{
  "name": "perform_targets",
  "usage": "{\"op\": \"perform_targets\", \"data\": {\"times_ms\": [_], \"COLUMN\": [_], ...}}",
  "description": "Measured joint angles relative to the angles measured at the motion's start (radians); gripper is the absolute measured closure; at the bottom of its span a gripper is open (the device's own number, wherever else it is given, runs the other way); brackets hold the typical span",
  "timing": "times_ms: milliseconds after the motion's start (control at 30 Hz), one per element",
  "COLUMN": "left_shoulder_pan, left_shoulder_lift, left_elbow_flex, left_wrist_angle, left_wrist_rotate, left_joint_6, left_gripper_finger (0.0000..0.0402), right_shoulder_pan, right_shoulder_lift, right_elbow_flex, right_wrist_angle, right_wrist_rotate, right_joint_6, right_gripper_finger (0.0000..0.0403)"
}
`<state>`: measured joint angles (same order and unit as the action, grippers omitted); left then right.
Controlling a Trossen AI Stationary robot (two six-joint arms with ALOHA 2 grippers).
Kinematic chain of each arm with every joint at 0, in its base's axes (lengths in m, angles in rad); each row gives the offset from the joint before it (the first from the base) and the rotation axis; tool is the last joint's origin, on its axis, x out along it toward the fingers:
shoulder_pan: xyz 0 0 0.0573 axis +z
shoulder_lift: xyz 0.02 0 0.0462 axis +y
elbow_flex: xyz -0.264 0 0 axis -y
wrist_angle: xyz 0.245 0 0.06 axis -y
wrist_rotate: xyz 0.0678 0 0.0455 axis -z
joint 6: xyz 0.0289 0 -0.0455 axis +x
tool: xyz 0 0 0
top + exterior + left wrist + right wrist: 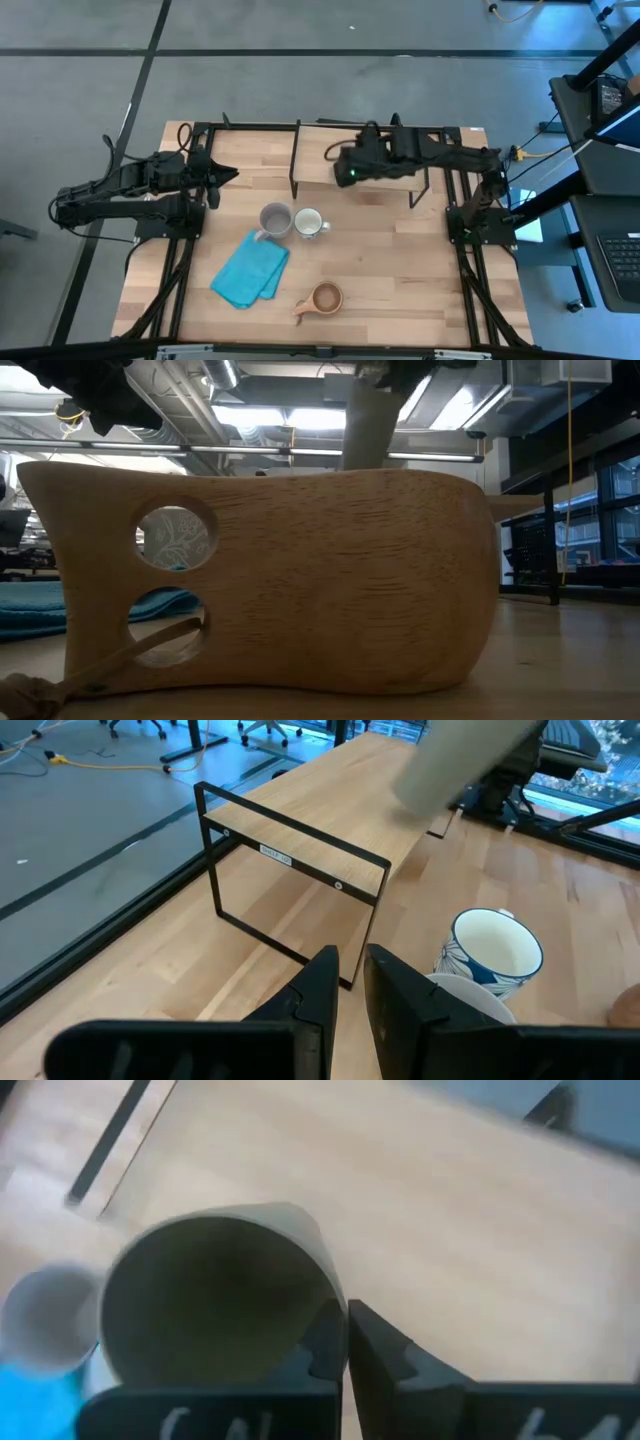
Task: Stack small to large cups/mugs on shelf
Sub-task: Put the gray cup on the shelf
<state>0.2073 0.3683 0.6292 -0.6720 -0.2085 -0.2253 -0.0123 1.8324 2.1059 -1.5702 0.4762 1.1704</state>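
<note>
so the right hand (345, 1342) is pinched tight on the rim of the olive-green tumbler (215, 1295), holding it up over the shelf (325, 160) at the back of the bench (400, 270). The left hand (350, 985) sits by the shelf's left end, fingers a narrow gap apart, holding nothing. Grey mug (274, 219) and white mug (309, 222) stand touching mid-bench, blue cloth (250, 270) just in front of the grey one, wooden cup (325, 297) nearer the front edge

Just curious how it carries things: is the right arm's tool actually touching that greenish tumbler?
Touching. In the right wrist view the right tool pinches the olive tumbler at its rim, one finger inside the wall and one outside.
</note>
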Motion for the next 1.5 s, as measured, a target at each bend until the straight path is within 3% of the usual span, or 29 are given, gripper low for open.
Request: {"op": "perform_targets", "data": {"times_ms": [300,533,900,1133,1267,1500], "left_shoulder_pan": [0.0,0.0,0.048,0.076,0.09,0.13], "left_shoulder_lift": [0.0,0.0,0.0,0.0,0.0,0.0], "left_elbow_flex": [0.0,0.0,0.0,0.0,0.0,0.0], "left_wrist_angle": [-0.001,-0.001,-0.008,-0.051,-0.05,-0.029], "left_wrist_rotate": [0.0,-0.001,-0.016,-0.014,-0.014,-0.006], "left_joint_6": [-0.007,-0.008,-0.003,-0.007,-0.008,-0.007], "left_gripper_finger": [0.0355,0.0355,0.0355,0.0355,0.0355,0.0355], "right_shoulder_pan": [-0.196,-0.326,-0.579,-0.656,-0.659,-0.68], "right_shoulder_lift": [-0.051,-0.115,-0.147,-0.226,-0.304,-0.456], "right_elbow_flex": [0.022,0.033,0.028,-0.139,-0.271,-0.312], "right_wrist_angle": [-0.001,-0.001,0.0,0.0,-0.004,-0.001], "right_wrist_rotate": [0.018,-0.165,-0.356,-0.459,-0.461,-0.429], "right_joint_6": [-0.173,-0.281,-0.536,-0.598,-0.63,-0.603], "right_gripper_finger": [0.0394,0.0394,0.0397,0.0398,0.0398,0.0394]}}
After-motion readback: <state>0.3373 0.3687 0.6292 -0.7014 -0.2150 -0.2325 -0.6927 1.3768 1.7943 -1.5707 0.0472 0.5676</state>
